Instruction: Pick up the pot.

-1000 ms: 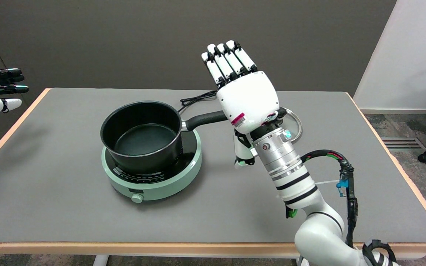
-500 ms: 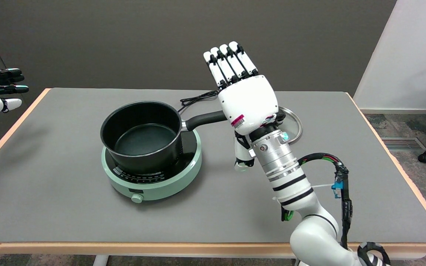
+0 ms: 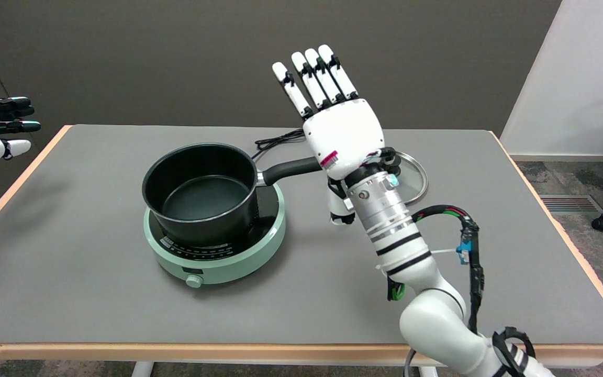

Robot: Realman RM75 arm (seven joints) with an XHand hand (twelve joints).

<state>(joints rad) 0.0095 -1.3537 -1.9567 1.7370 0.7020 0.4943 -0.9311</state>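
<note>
Above the table point(image 3: 71, 293), the robot hand point(image 3: 342, 137) stands raised with its back toward the camera, reaching in on the white arm from the lower right; its fingers point(image 3: 316, 78) are straight, slightly fanned and pointing up and a little to the left, while the thumb hangs low beneath the palm; it is released, grasping nothing; the palm sits over the far end of the pot's handle point(image 3: 290, 169), and whether it touches that handle cannot be told from this view. Left of the hand, the pot point(image 3: 200, 189) is a black saucepan, round and deep, with a dark bare inside and a thin shiny rim; it stands upright on a pale green round cooker point(image 3: 218, 262) with a small knob at the front, left of the table's middle. Its long black handle runs out from the right side of the bowl, pointing right and slightly away, so the pot's long axis lies roughly left to right across the table.
</note>
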